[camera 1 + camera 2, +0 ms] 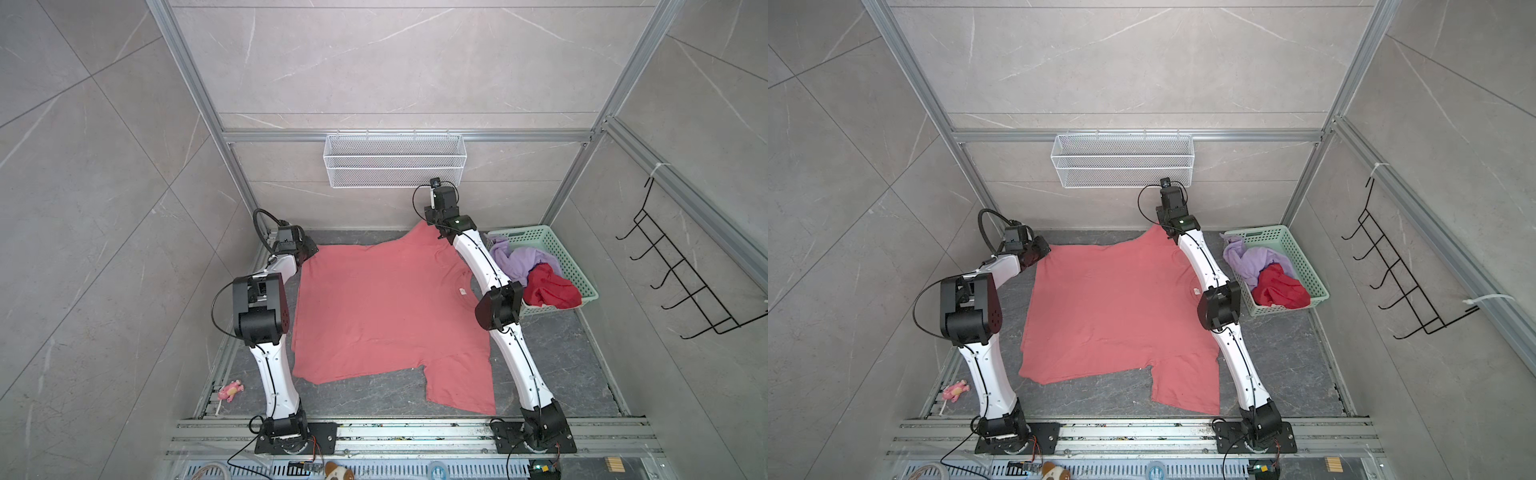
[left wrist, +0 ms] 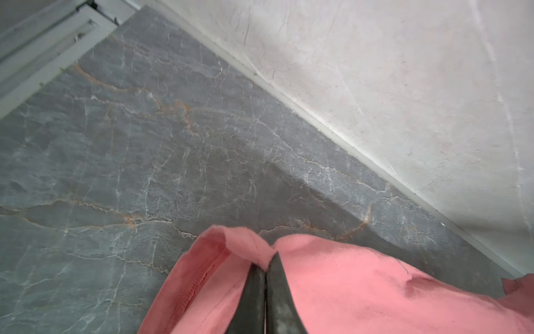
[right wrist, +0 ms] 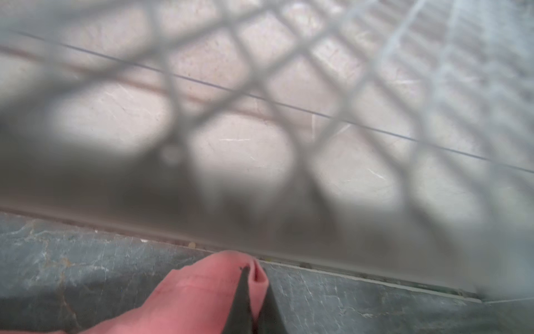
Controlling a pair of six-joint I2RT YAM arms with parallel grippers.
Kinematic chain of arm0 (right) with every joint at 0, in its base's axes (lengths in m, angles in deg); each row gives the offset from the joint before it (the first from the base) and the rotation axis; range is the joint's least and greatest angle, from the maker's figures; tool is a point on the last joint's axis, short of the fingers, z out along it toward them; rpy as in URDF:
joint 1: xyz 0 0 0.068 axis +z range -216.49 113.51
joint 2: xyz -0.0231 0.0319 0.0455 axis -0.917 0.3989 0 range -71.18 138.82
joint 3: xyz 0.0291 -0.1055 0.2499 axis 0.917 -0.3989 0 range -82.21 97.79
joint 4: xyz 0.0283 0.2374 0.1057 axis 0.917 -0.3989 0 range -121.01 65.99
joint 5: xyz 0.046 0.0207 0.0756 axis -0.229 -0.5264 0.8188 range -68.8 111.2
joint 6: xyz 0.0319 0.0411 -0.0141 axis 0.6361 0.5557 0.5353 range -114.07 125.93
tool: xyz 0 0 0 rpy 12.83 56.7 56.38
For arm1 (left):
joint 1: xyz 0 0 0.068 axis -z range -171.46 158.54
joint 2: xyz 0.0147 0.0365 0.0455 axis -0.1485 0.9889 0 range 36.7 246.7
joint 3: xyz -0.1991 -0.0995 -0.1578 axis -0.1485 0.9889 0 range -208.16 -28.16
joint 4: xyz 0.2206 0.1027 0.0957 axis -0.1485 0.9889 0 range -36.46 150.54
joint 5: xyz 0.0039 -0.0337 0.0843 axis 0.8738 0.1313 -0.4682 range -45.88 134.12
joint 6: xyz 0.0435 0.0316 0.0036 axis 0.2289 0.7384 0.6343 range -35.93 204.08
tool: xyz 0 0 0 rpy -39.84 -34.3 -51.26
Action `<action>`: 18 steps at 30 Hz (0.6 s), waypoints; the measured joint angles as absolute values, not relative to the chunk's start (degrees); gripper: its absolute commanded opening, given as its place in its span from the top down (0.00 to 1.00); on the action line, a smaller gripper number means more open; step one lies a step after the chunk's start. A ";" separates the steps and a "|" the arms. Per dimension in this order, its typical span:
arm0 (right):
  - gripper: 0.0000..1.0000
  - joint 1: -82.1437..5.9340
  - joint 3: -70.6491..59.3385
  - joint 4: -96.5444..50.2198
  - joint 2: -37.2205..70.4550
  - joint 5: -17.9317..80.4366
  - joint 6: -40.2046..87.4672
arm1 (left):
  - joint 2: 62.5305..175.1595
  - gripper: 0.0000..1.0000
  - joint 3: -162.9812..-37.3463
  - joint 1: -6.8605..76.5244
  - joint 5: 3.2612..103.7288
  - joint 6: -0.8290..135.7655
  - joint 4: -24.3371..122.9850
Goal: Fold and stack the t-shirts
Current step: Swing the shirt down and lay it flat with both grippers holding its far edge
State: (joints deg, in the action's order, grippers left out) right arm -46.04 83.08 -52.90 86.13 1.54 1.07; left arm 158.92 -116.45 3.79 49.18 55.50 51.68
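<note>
Starting at the near edge, the salmon-pink tee (image 1: pixel 386 307) lies spread flat on the dark surface (image 1: pixel 374 401), with its near sleeve (image 1: pixel 457 382) pointing toward the arm bases. Its long axis runs left to right: the hem is at the left and the collar (image 1: pixel 464 282) at the right, partly hidden under the right forearm.

At mid-depth on the right, a mint basket (image 1: pixel 575 266) holds the lilac tee (image 1: pixel 519 259) and the deep-red tee (image 1: pixel 550 291), both crumpled and not yet folded.

Along the far edge, both arms have hold of the cloth. The left end effector (image 2: pixel 270 257) is clamped tight on the far-left hem corner. The right end effector (image 3: pixel 252 270) is pinched closed on the tip of the far sleeve, which is drawn to a peak toward the far wall.

From both grips, nearly all of the garment lies nearward, and the two grip points sit almost along the long axis. A lengthwise fold therefore looks like a matter of carrying both grips toward the near edge together. Neither arm is better placed; each is nearer to its own end.

Farthest off, a white wire rack (image 1: pixel 395 160) hangs on the wall just beyond the right wrist, so lifting there could foul it.
</note>
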 measured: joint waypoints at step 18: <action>1.00 -48.10 40.35 -36.55 65.91 4.07 14.88 | 157.58 1.00 -111.10 3.66 49.27 54.67 49.07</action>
